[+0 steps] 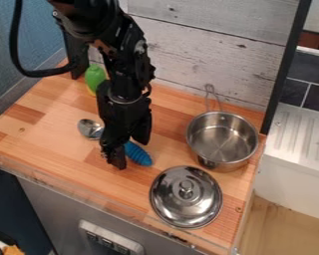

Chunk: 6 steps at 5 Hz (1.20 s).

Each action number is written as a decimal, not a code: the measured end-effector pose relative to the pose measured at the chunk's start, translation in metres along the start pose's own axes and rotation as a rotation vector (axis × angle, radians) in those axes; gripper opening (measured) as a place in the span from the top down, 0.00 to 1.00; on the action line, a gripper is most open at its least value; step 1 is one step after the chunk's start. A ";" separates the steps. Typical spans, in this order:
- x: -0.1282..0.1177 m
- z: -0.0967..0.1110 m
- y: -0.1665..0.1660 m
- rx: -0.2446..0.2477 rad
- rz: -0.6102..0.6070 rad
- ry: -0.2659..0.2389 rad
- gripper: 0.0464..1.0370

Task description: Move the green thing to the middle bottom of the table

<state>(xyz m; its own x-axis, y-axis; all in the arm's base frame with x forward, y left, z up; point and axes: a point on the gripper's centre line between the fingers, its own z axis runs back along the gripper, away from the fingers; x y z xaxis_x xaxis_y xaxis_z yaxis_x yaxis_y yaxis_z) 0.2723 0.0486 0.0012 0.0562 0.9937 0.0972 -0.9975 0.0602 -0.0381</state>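
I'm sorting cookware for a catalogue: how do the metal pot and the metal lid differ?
The pot is deep and open at the top, while the lid is a shallow cover. The pot has a long handle; the lid has a small knob at its middle. Both are round and shiny.

A wooden counter (52,112) holds a blue-handled spoon (89,129) partly hidden behind the gripper (127,152); farther behind it, a green object (94,76); to its right, a steel pot (219,142) and lid (172,204).

From above and in front of the table (49,134), I look obliquely down toward the plank wall (209,50), near enough to span the worktop's width.
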 end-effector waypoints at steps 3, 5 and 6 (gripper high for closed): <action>0.019 0.007 -0.004 0.003 0.106 0.037 0.04; 0.070 0.052 -0.032 -0.124 0.296 0.064 0.04; 0.107 0.050 -0.047 -0.137 0.442 0.042 0.04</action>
<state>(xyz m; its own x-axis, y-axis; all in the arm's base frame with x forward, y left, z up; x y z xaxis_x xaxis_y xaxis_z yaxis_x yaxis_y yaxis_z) 0.3233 0.1477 0.0627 -0.3681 0.9298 0.0018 -0.9114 -0.3605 -0.1983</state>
